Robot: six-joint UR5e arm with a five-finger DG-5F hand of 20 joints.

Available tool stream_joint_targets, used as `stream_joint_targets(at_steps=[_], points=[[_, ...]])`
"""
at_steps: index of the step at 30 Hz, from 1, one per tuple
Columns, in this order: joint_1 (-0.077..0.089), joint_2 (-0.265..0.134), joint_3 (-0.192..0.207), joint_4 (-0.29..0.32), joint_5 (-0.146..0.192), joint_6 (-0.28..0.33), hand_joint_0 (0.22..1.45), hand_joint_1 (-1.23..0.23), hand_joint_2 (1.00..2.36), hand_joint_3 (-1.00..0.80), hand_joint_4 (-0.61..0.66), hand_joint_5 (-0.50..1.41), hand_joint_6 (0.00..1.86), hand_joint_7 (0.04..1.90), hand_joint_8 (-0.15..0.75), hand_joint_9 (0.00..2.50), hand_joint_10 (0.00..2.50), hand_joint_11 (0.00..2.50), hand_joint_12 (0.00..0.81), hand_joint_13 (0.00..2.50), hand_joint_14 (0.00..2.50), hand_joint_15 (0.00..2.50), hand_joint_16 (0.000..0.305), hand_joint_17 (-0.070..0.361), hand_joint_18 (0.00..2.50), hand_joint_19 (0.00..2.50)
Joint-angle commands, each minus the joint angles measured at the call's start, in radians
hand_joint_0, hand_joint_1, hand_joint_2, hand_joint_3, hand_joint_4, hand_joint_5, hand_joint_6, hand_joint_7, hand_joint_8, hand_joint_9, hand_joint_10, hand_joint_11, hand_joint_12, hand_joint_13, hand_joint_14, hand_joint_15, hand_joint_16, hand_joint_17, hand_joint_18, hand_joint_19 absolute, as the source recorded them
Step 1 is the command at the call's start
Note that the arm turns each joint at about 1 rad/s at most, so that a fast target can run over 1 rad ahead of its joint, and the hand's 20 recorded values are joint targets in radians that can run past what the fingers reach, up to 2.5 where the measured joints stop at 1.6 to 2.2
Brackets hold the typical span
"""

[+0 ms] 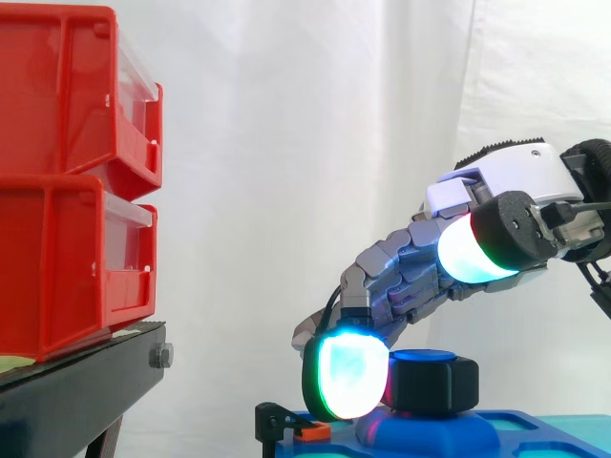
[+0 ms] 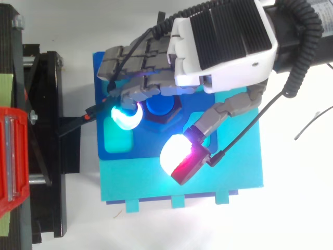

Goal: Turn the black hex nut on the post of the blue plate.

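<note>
The black hex nut sits low in the side view, right of centre, threaded on the short blue post that rises from the blue plastic plate at the bottom edge. The robot hand reaches in from the right and slopes down to the left, so its fingers arch over the nut and come down on its far side. One fingertip, glowing cyan, stands against the nut's left flank, touching or very nearly so. That looks like a placement meant to push on a flat and rotate the nut.

The thumb is lifted high, well apart from the nut, and in the top view it lies toward the lower centre, off the nut. The hand is therefore spread, with nothing pinched between thumb and fingers.

Two stacked red plastic bins on a black stand fill the left of the side view, clear of the work, with a white curtain behind.
</note>
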Motion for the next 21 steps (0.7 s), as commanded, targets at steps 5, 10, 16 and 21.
stream_joint_targets(at_steps=[5, 10, 16, 21], points=[[-0.015, 0.001, 0.000, 0.001, -0.012, -0.006, 0.49, -0.26, 1.00, -0.50, 0.28, -0.20, 0.50, 0.81, 0.277, 0.24, 0.00, 0.00, 0.374, 0.27, 0.00, 0.04, 0.055, 0.123, 0.31, 0.31], [-0.024, 0.000, 0.000, 0.001, -0.015, -0.007, 0.49, -0.26, 1.00, -0.50, 0.28, -0.20, 0.50, 0.81, 0.279, 0.25, 0.00, 0.00, 0.374, 0.27, 0.00, 0.04, 0.055, 0.124, 0.31, 0.32], [-0.036, 0.001, 0.000, 0.001, -0.031, -0.010, 0.49, -0.26, 1.00, -0.50, 0.28, -0.20, 0.50, 0.81, 0.280, 0.25, 0.00, 0.00, 0.374, 0.27, 0.00, 0.04, 0.055, 0.124, 0.32, 0.32], [-0.043, 0.000, 0.000, 0.001, -0.038, -0.010, 0.49, -0.26, 1.00, -0.50, 0.28, -0.20, 0.50, 0.81, 0.279, 0.26, 0.00, 0.00, 0.374, 0.28, 0.00, 0.04, 0.055, 0.123, 0.32, 0.31]])
